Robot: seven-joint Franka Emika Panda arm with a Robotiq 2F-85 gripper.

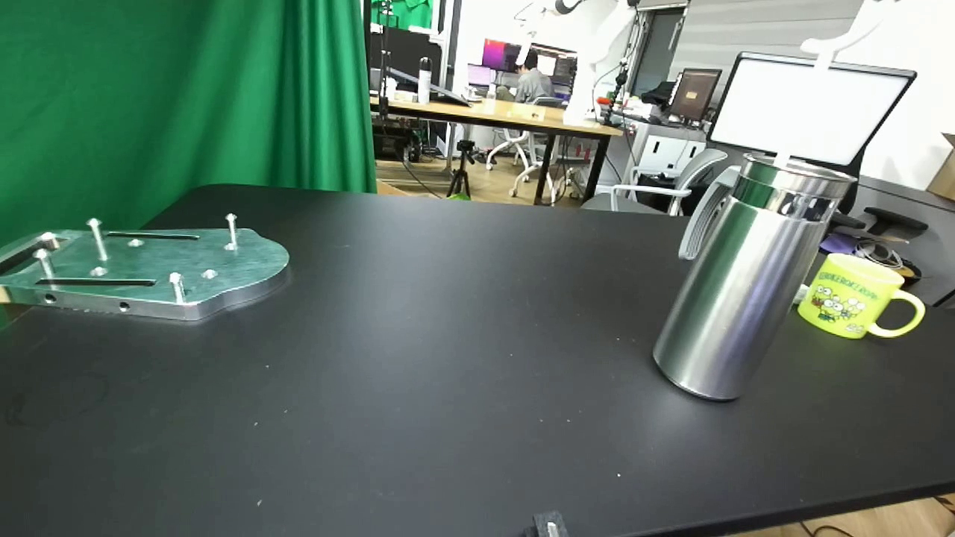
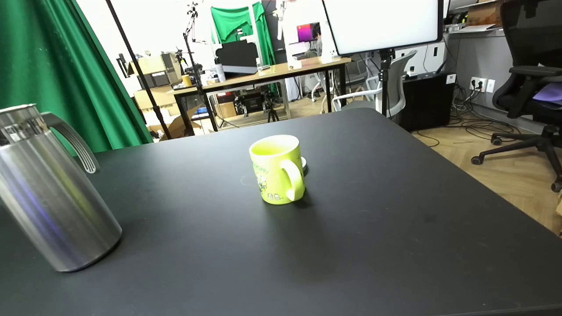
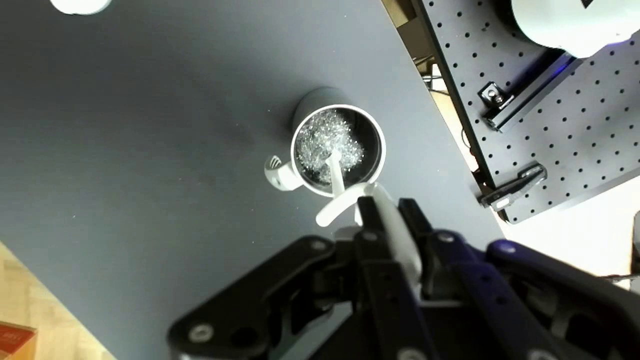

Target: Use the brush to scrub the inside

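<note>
The tall brushed-steel flask [image 1: 746, 291] stands on the dark table in both exterior views; it also shows here [image 2: 57, 206]. In the wrist view I look down into its open rim [image 3: 382, 145], with its side handle at the left. The brush has a white handle [image 1: 850, 33] and a sparkling steel-wool head [image 3: 327, 137]. The head is inside the flask, below the rim; whether it touches the wall or bottom I cannot tell. My gripper [image 3: 390, 207] is shut on the white brush handle, just outside the rim. The gripper is out of view in both exterior views.
A yellow-green mug [image 1: 850, 294] stands near the flask, with a small white object [image 2: 303, 163] behind it. A metal plate with upright bolts [image 1: 157, 265] lies at the table's left side. A perforated mounting board [image 3: 550, 120] with the white robot base borders the table.
</note>
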